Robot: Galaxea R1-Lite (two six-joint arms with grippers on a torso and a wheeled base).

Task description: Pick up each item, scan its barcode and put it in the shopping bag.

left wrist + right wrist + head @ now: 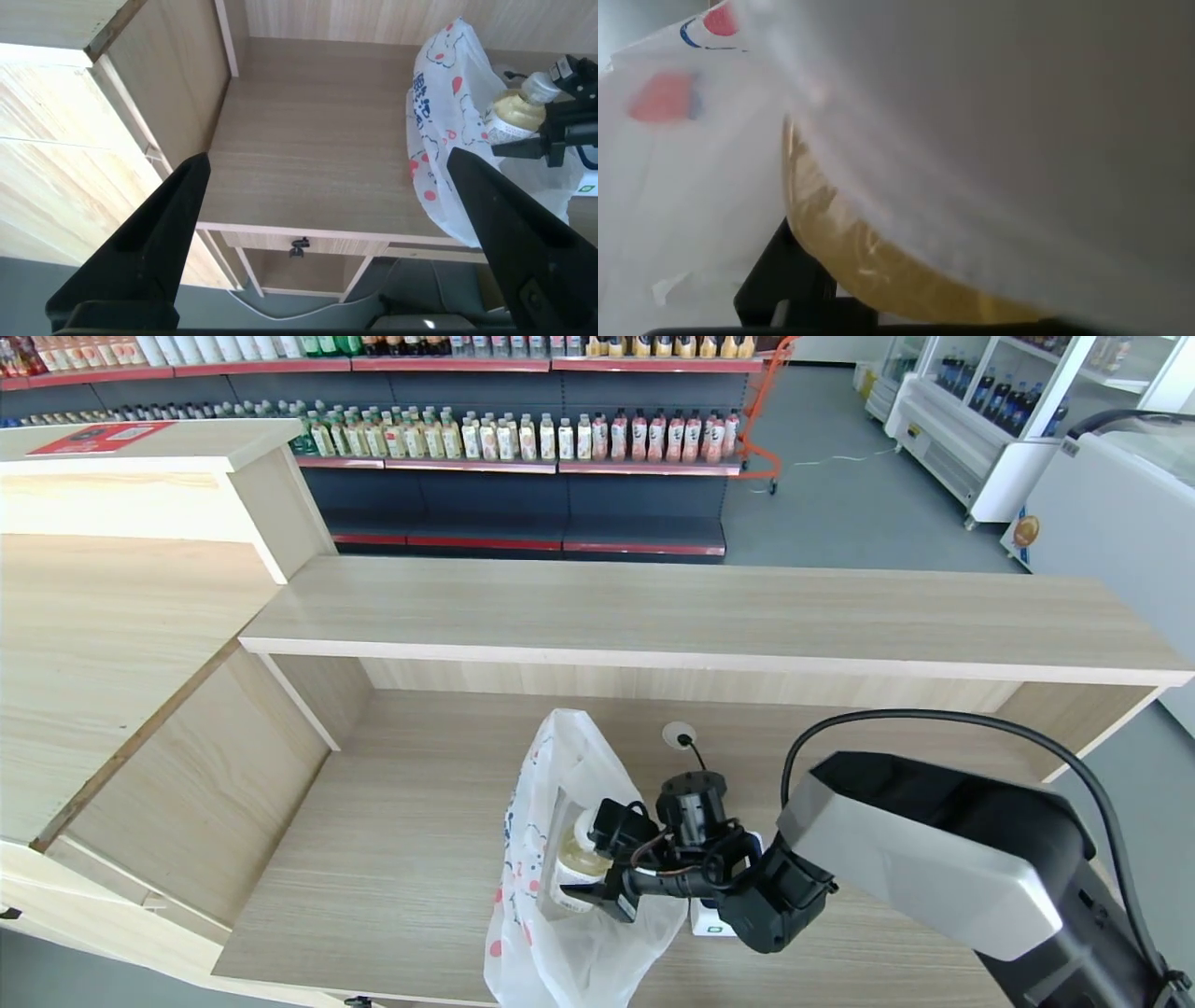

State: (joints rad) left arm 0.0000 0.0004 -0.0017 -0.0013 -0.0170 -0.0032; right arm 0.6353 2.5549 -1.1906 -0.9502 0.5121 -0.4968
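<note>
Head view: the right jaws are closed on a bottle of pale yellow drink, gripping it near the neck at the open mouth of the white shopping bag. The bag, printed with red and blue marks, stands on the desk near its front edge. A small white box with a green mark lies on the desk just beside the bag, partly under the arm. In the left wrist view the left jaws are spread wide with nothing between them, above the desk's front edge and well apart from the bag.
</note>
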